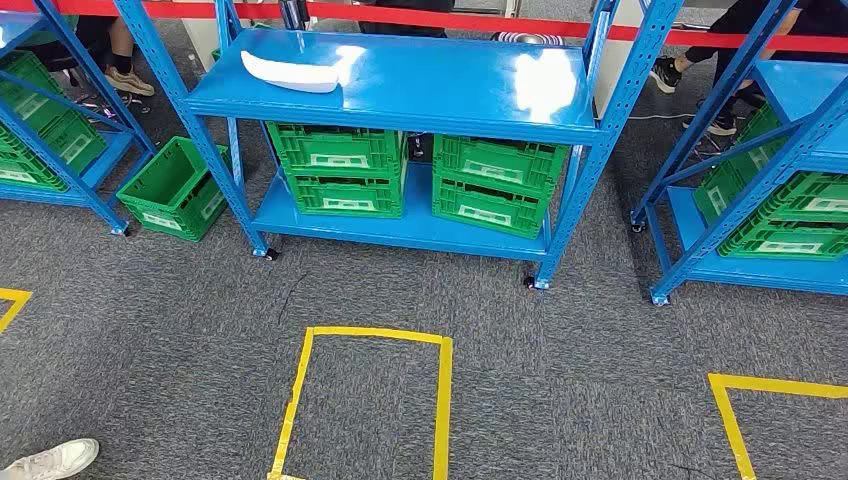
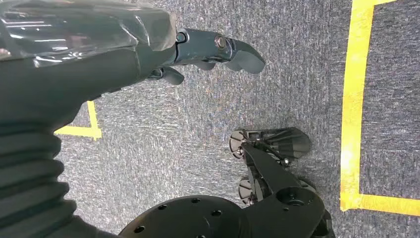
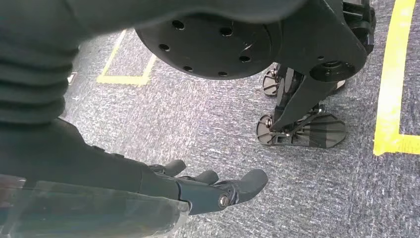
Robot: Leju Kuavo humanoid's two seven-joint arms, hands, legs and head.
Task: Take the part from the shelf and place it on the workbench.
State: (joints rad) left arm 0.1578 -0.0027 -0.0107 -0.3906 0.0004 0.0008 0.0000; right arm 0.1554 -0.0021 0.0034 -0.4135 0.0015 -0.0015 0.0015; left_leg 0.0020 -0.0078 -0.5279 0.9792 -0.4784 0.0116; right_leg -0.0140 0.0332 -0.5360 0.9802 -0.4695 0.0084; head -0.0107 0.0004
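Nothing done yet on the task, judging by the layout. White part (image 1: 297,72) lying flat on the top board of the middle blue shelf (image 1: 450,95), toward its left end, untouched. Looks like a curved moulded piece, but too small in the head view to say more.

Both arms hanging at the sides, wrist views looking down at grey carpet (image 1: 560,360). Left hand (image 2: 198,54) empty, fingers (image 2: 242,54) loosely extended and a little apart, holding nothing. Right hand (image 3: 208,188) the same: fingers (image 3: 250,181) slightly curled, apart, nothing between them. Thumb position on either hand hard to read behind the wrist cover, so not calling it.

Standing back from the shelf, with a yellow tape rectangle (image 1: 370,400) on the carpet between robot and shelf, more or less in line with the shelf's middle. Second tape outline (image 1: 760,410) off to the right. Green crates (image 1: 420,175) stacked on the lower board, another green crate (image 1: 175,190) on the floor by the shelf's left leg. More blue racks with crates either side. Red barrier tape (image 1: 460,20) behind, people's legs and shoes beyond it, one white shoe (image 1: 55,460) at the near left corner.

No table visible from here.

Left to do, as a judgement: walk up to the shelf, reach to the left part of the top board, grip the part, turn and find the table, set it down. Basically the whole job.
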